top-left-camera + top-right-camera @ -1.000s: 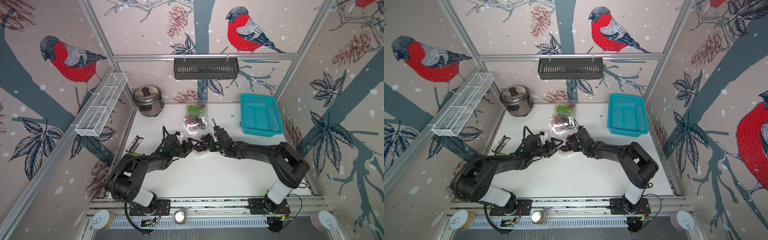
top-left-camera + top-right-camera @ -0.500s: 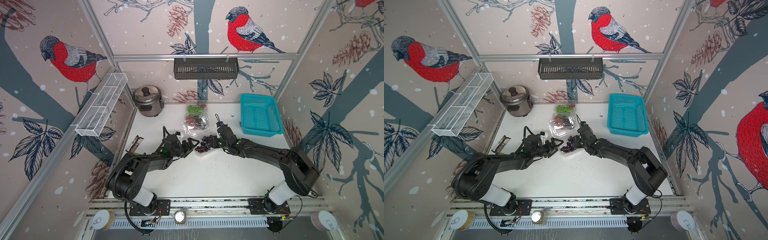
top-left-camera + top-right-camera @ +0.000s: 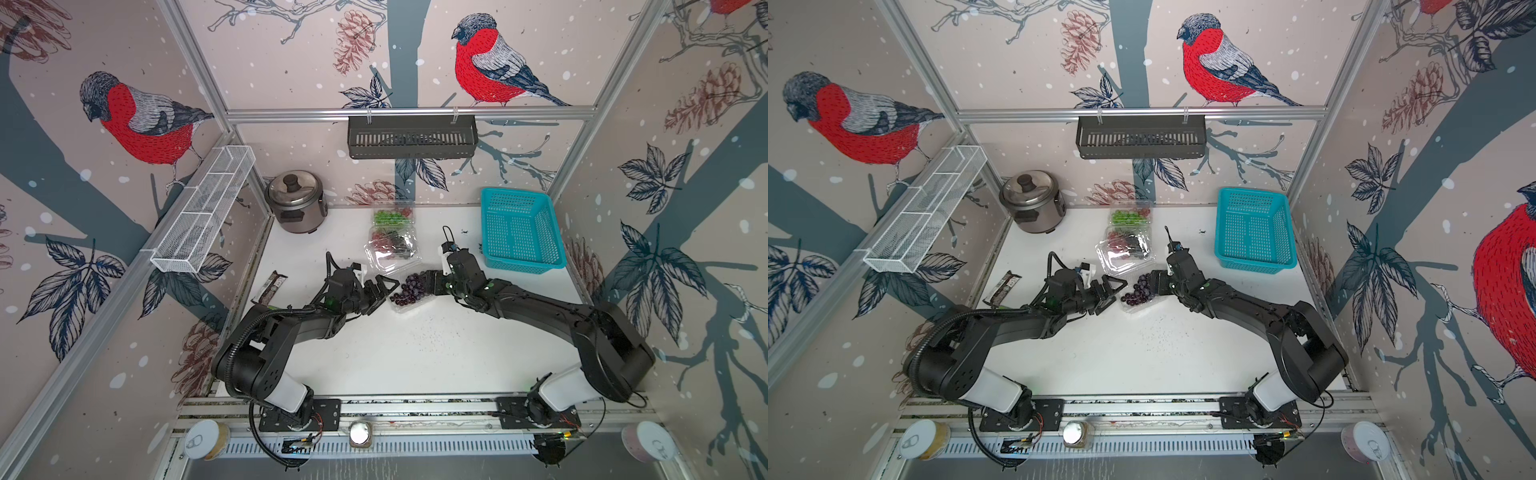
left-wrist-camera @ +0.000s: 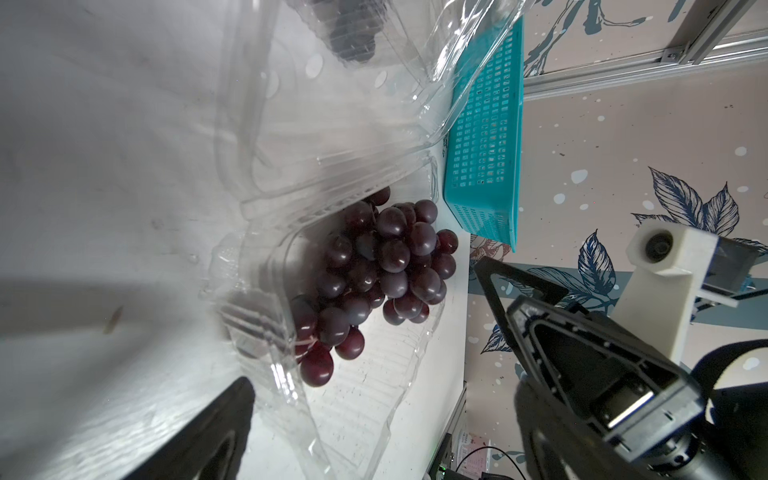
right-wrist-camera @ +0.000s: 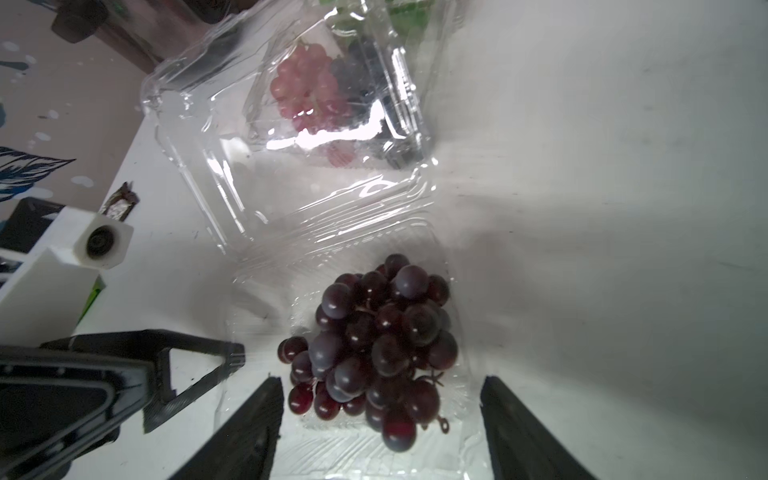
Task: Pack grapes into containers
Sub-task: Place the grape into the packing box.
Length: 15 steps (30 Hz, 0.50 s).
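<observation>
A dark purple bunch of grapes lies in the nearest clear container, whose lid stands open toward the back. My right gripper is open, its fingers apart on either side of the bunch. My left gripper is open at the container's left edge, and the clear rim lies between its fingers. Behind stand a container with red and dark grapes and one with green grapes.
A turquoise basket sits at the back right and a steel rice cooker at the back left. A dark snack bar lies near the left wall. A black rack hangs on the back wall.
My right gripper has opened and let go of the purple bunch, which now rests in the container. The left gripper has stayed open in place.
</observation>
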Each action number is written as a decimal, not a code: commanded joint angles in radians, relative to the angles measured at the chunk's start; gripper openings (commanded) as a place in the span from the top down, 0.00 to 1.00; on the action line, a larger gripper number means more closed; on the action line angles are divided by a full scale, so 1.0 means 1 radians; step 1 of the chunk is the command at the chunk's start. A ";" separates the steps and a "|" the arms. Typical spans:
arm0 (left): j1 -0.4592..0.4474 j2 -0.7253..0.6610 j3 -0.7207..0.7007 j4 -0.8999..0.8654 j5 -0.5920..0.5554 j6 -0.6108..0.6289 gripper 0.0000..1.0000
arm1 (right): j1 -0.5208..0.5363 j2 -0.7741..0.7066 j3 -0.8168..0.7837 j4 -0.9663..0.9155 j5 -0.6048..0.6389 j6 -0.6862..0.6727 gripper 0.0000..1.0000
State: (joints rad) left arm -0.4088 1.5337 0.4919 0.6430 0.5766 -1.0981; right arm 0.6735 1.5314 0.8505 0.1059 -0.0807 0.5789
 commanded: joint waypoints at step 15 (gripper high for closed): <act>0.013 -0.006 0.007 0.004 0.011 0.033 0.03 | 0.028 0.086 -0.020 0.133 -0.089 0.053 0.01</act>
State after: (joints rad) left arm -0.4026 1.5330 0.4961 0.6327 0.5766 -1.0798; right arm 0.7033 1.6299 0.8322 0.2226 -0.1673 0.6289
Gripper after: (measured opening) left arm 0.967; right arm 0.976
